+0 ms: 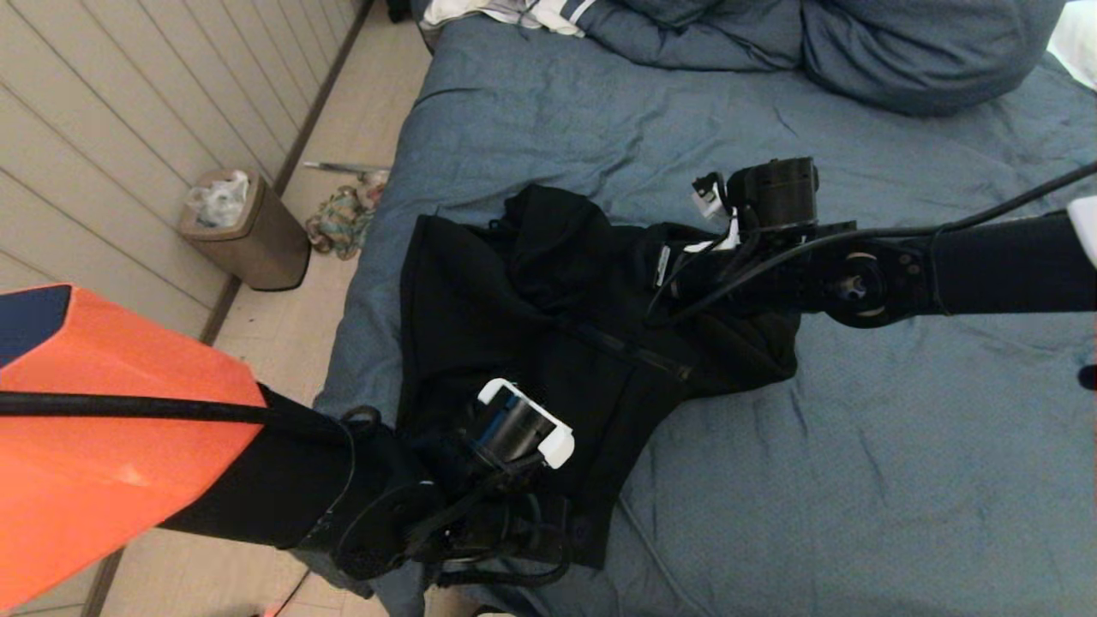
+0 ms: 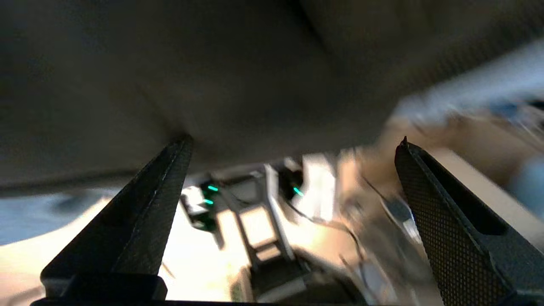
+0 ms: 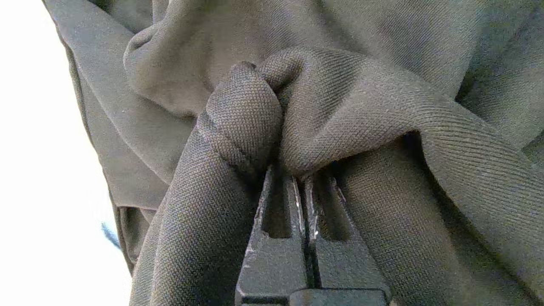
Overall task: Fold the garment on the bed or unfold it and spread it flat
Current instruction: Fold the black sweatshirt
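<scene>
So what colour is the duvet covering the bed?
Slate blue, plain and wrinkled; the bed shows best in the head view.

Showing as thick matt black cloth, the garment [image 1: 514, 308], with a fine twill-like knit weave and soft rounded folds seen close in the right wrist view [image 3: 340, 106]. Lying wrinkled and matt, the bed [image 1: 900, 428] cover, a slate-blue woven cloth. Looking like hard matt black plastic with scuffed, pale-scratched edges, the right gripper [image 3: 304, 178] fingers. Carrying a chequered, grid-textured black pad face, the left gripper [image 2: 293, 144] fingers [image 2: 442, 229]. Gleaming smooth and semi-glossy, the orange arm shell [image 1: 103, 428]. Appearing as brushed bronze-toned metal, the bin [image 1: 253, 236].
</scene>
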Robot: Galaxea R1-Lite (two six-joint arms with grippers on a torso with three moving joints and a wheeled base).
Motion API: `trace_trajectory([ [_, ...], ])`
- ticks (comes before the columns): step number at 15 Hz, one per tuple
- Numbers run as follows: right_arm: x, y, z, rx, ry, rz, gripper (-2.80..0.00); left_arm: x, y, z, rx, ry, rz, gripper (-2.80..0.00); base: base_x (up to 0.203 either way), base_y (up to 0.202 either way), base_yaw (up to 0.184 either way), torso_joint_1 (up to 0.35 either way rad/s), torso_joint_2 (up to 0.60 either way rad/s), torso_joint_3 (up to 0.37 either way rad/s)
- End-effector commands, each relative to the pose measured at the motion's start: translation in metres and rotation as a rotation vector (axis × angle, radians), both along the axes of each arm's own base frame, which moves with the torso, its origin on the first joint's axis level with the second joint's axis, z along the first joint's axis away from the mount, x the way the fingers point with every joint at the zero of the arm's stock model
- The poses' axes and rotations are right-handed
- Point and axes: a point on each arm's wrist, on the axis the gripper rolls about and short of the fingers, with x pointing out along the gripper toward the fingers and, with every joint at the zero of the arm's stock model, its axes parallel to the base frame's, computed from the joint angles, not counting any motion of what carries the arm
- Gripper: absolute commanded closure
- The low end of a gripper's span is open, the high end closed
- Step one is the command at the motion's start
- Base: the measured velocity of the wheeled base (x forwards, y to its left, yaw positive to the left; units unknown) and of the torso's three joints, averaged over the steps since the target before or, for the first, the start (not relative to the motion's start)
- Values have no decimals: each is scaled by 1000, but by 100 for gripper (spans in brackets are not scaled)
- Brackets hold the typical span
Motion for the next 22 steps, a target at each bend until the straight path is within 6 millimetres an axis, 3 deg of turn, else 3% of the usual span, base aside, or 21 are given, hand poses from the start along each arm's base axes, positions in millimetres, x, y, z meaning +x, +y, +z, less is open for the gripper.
trace_trajectory([
  [1,-1,0,0,2,2,1,0,8,-12,-13,66,-21,62,-280,0,0,0,0,0,0],
  [5,0,0,-2,1,5,1,0,5,-23,-31,83,21,108,-280,0,0,0,0,0,0],
  [9,-1,1,-3,0,6,4,0,10,-34,-33,66,8,102,-280,0,0,0,0,0,0],
  [10,-1,1,-3,0,6,5,0,11,-38,-33,62,1,99,0,0,0,0,0,0,0],
  [12,-1,1,-3,1,7,4,0,14,-47,-34,58,-9,95,0,0,0,0,0,0,0],
  [18,-3,0,2,3,-8,3,0,16,-46,-45,109,-47,146,0,0,0,0,0,0,0],
  [20,-3,0,1,2,-5,3,0,15,-45,-37,92,-58,148,0,0,0,0,0,0,0],
  [22,-5,0,5,5,-14,4,0,13,-38,-13,53,-90,160,0,0,0,0,0,0,0],
])
